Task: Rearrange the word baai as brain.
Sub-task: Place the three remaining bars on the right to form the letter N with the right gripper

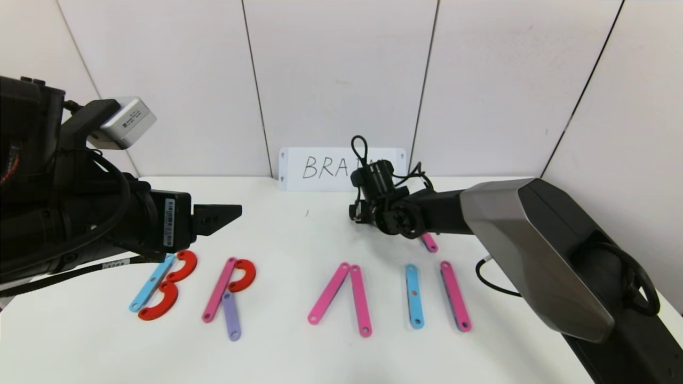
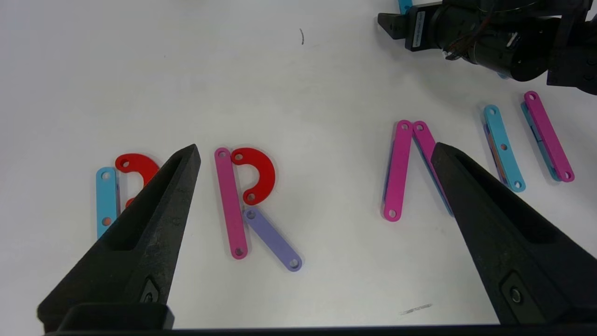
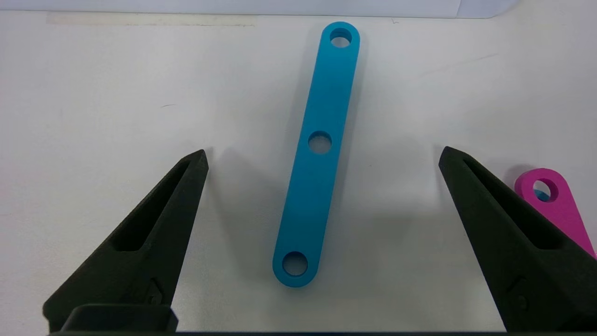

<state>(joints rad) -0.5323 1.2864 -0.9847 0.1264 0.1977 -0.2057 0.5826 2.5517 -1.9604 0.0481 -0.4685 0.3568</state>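
Observation:
The word lies as flat plastic letters along the table's front. A B (image 1: 163, 288) is a blue strip with two red curves. An R (image 1: 230, 288) is a pink strip (image 2: 230, 203), a red curve (image 2: 261, 173) and a purple strip (image 2: 273, 239). Then come two pink strips leaning into a peak (image 1: 341, 298), a blue strip (image 1: 414, 296) and a pink strip (image 1: 455, 296). My left gripper (image 2: 316, 147) hovers open and empty above the gap between the R and the peak. My right gripper (image 3: 324, 150) is open, low over a separate three-hole blue strip (image 3: 303, 210) that lies between its fingers, untouched.
A white card (image 1: 320, 168) with BRAIN handwritten stands against the back wall, partly behind the right wrist. A short pink piece (image 1: 428, 241) pokes out under the right arm, also seen as a pink strip end (image 3: 555, 205). The right arm's cable (image 1: 491, 280) loops on the table.

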